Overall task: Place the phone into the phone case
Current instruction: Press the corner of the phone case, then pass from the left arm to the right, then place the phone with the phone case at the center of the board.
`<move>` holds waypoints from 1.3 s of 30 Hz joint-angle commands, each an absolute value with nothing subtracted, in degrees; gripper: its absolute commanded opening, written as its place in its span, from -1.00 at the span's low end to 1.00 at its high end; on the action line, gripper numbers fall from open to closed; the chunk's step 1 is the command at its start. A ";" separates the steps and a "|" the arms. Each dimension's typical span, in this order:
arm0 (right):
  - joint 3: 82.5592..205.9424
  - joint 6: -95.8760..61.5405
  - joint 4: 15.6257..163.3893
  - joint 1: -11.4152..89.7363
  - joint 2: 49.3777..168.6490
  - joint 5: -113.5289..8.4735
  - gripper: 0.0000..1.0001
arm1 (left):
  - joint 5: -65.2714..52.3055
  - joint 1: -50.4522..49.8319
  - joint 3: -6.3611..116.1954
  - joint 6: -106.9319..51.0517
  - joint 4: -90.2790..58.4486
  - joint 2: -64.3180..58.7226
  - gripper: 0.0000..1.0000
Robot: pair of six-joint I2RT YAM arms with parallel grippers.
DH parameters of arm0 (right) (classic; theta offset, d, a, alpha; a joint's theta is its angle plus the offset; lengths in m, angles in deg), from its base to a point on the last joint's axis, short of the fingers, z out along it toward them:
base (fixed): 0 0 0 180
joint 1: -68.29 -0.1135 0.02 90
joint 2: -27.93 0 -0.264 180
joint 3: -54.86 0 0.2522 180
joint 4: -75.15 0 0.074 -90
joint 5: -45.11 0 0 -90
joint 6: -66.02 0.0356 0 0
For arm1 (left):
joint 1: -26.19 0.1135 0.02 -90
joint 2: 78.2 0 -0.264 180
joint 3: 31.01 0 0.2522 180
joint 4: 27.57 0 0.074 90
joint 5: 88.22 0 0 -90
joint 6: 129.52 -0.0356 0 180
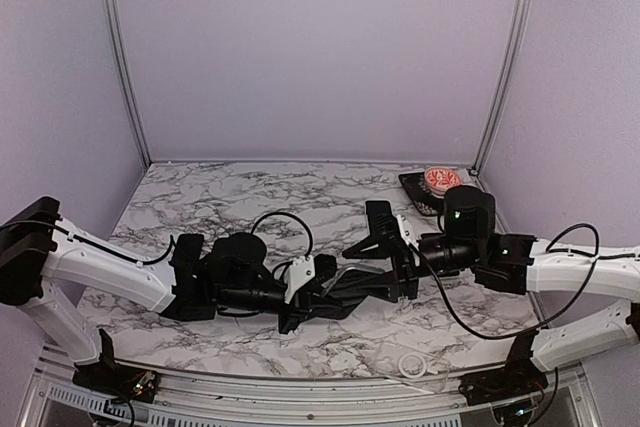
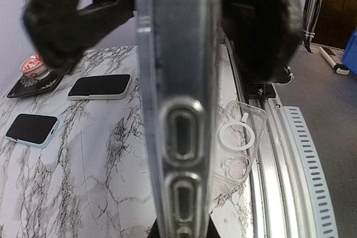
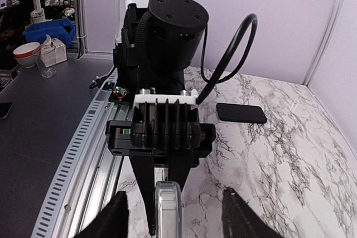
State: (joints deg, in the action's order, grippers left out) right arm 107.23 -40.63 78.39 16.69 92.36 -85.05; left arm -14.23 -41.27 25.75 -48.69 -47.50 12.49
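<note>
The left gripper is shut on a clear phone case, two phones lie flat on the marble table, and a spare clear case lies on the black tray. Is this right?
Two errors: the left gripper is shut on a phone, not a clear case, and the spare clear case lies on the marble table beside the metal rail, not on the black tray, which holds a bowl. The left wrist view shows it.

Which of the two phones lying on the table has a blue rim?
The lower-left phone in the left wrist view; the other phone has a whitish rim.

Open table [image 1: 230, 197] behind, left pincer [image 1: 333, 288] mid-table, tray [image 1: 411, 186] far-right corner
</note>
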 commanded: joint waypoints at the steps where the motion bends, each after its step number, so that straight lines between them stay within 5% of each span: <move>1: 108.59 -34.65 78.57 17.37 90.33 -79.85 0.44 | -17.41 -41.29 26.25 -39.10 -55.85 8.13 -1.00; 4: 107.11 -29.59 77.12 19.14 89.72 -82.63 0.79 | -20.39 -40.73 23.75 -30.83 -65.57 7.75 -1.00; 6: 105.17 -25.19 72.62 20.39 89.79 -86.14 0.77 | -21.06 -40.36 22.50 -26.02 -71.36 8.55 -1.00; 11: 103.54 -18.13 66.05 20.74 92.21 -90.41 -0.08 | -22.27 -40.25 21.40 -18.35 -81.49 11.60 -1.00; 15: 103.46 -17.33 65.79 20.78 93.42 -91.51 -0.47 | -21.22 -40.23 20.96 -17.87 -82.48 11.51 -1.00; 18: 103.71 -16.82 65.61 20.76 93.74 -91.29 -0.96 | -21.12 -40.26 21.28 -18.72 -82.02 11.88 -1.00; 23: 105.09 -15.67 68.08 20.72 93.37 -85.37 -1.00 | -16.32 -40.26 21.13 -17.67 -81.01 12.87 -1.00; 24: 105.60 -15.31 68.62 20.81 93.33 -84.87 -1.00 | -13.61 -40.26 21.10 -17.73 -79.88 12.78 -0.65; 26: 107.15 -14.30 71.08 21.23 93.51 -83.00 -1.00 | -4.39 -40.23 21.63 -18.34 -75.02 12.48 0.42; 28: 109.99 -12.91 76.50 22.62 94.81 -78.76 -1.00 | 8.95 -40.21 22.35 -19.70 -67.38 11.57 0.91; 34: 122.35 -6.09 99.02 31.38 103.66 -68.71 -1.00 | 38.25 -39.79 25.87 -22.33 -43.90 8.14 0.98; 39: 136.73 -8.94 107.16 32.26 115.69 -67.80 -1.00 | 45.68 -37.82 32.73 -17.44 -24.98 8.92 0.98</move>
State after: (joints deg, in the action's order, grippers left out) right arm 126.92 -9.13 99.41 31.86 109.51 -69.75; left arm 32.50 -39.22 27.54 -20.36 -43.57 10.20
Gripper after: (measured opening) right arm 0.072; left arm 0.988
